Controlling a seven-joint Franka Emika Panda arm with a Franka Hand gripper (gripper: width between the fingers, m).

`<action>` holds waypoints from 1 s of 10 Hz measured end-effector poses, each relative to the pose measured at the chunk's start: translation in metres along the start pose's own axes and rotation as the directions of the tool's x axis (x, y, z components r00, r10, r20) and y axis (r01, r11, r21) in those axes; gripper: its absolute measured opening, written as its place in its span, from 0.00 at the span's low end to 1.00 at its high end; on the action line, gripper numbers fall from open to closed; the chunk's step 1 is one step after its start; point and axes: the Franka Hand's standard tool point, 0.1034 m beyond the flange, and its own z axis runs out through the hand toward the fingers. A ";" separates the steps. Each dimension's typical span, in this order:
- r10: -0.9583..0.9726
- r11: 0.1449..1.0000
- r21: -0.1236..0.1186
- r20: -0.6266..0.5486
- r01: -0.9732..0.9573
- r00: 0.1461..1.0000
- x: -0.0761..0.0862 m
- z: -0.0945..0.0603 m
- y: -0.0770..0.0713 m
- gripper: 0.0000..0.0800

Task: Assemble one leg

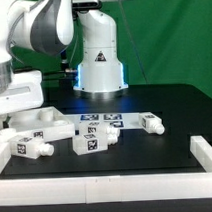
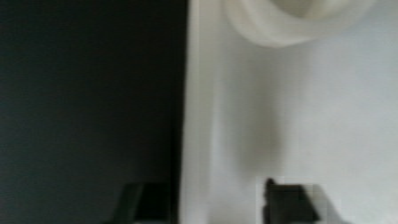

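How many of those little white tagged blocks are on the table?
4 legs: one front at the exterior view's left, two central, one at its right. More may be hidden.

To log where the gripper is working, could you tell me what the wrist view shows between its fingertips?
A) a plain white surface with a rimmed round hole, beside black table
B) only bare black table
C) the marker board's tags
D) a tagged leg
A: at the gripper lies the plain white tabletop with its rimmed round hole, its edge meeting the black table; no tags show.
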 end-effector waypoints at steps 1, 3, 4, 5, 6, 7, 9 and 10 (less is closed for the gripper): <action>0.000 1.000 0.000 0.000 0.000 1.000 0.000 0.000 0.000 0.10; -0.002 1.000 0.000 0.000 0.002 1.000 0.000 0.000 0.000 0.07; -0.003 1.000 0.000 0.000 0.003 1.000 0.000 0.000 0.000 0.07; -0.002 1.000 0.000 0.000 0.002 1.000 0.000 0.000 0.000 0.07; -0.003 1.000 0.000 0.000 0.003 1.000 0.000 0.000 0.000 0.07; -0.003 1.000 0.000 0.000 0.003 1.000 0.000 0.000 0.000 0.07; 0.040 0.999 -0.009 -0.010 -0.040 0.999 0.009 -0.009 -0.005 0.07; 0.093 0.996 0.011 -0.004 -0.093 0.996 0.015 -0.026 -0.012 0.07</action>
